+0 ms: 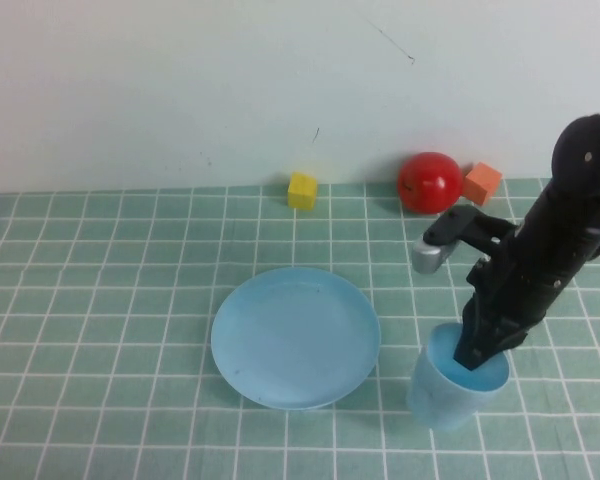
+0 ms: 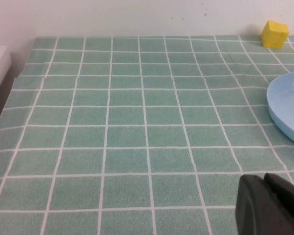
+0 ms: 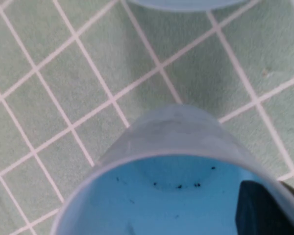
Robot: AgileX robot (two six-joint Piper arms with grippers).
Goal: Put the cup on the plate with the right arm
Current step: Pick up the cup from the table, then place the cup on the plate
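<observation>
My right hand [image 1: 477, 357] dipped into the cup [image 1: 448, 392], pinching its rim, cup beside the plate [image 1: 295, 336] just above the table [image 1: 110, 300], my left hand [image 2: 269, 208] raised, grip unclear

Work surface: a table [image 1: 100, 300] covered by a green cloth with a white grid, backed by a pale wall.

Resting directly on it, except the cup, which my right hand holds just above it:
- plate [image 1: 296, 336], light blue, round, shallow, lying flat near the middle.
- cup [image 1: 453, 385], light blue, slightly tilted, mouth up, just beside the plate on the robot's right, not touching it.
- yellow cube [image 1: 302, 190], at the far edge by the wall.
- red ball [image 1: 429, 182], also at the far edge.
- orange cube [image 1: 482, 183], just beside the ball on its right.
</observation>
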